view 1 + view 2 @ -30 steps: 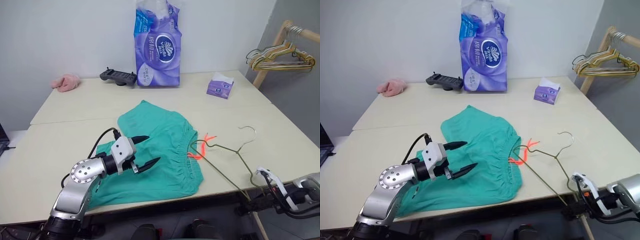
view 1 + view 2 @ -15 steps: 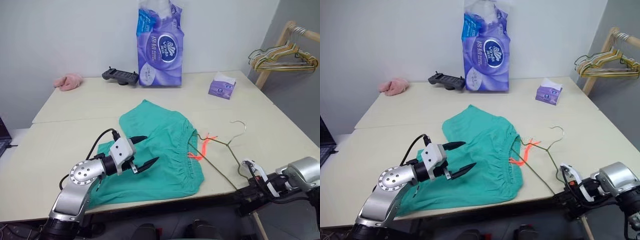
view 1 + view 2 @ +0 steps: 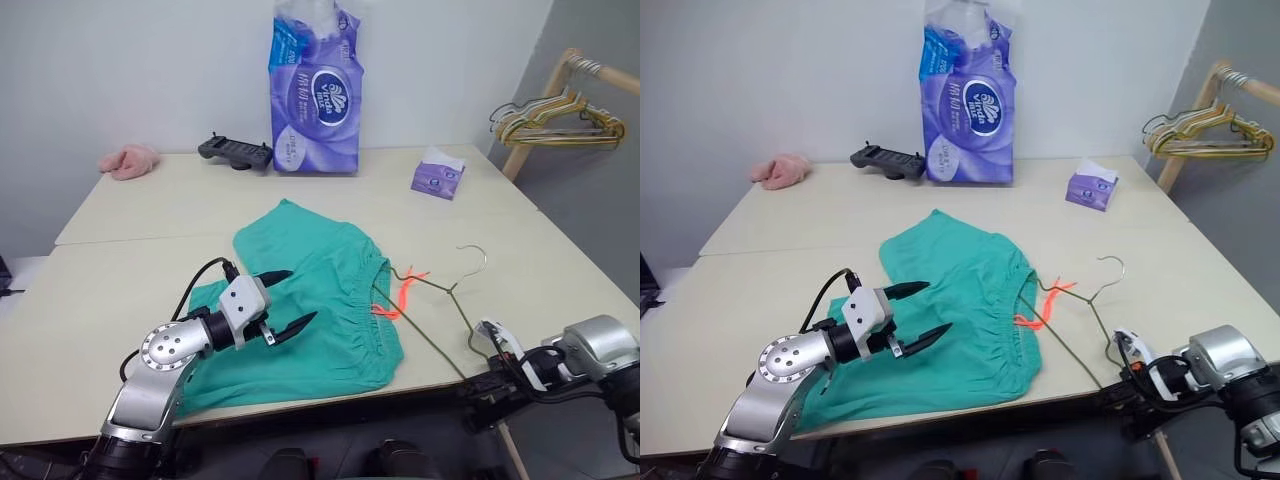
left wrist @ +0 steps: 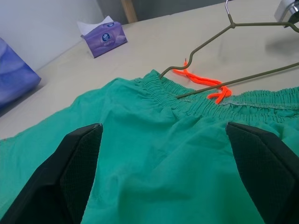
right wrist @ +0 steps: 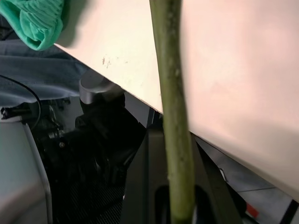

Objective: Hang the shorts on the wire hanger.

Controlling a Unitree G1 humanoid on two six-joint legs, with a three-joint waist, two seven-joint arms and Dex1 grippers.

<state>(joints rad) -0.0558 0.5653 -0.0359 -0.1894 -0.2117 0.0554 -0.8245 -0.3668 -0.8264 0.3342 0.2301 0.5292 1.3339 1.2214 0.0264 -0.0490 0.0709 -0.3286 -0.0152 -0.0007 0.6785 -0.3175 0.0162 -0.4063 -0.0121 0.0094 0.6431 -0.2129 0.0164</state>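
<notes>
Currently the shorts (image 3: pixel 310 320) lie flat on the bench (image 3: pixel 150 210), directly under and ahead of the left hand (image 3: pixel 285 300), whose fingers stand wide apart just above the fabric without gripping it; the orange drawstring (image 3: pixel 405 295) trails from the waistband on the side toward the right hand (image 3: pixel 485 385). That hand sits at the near bench edge, clamped on the lower end of the wire hanger (image 3: pixel 450 295), which slants up from it across the bench, one corner tucked inside the waistband beside the drawstring and the hook (image 3: pixel 472 258) beyond. Farther off, well apart from both hands, are a tissue box (image 3: pixel 438 175), a purple paper pack (image 3: pixel 315 95), a black controller (image 3: pixel 235 150) and a pink cloth (image 3: pixel 130 160).
</notes>
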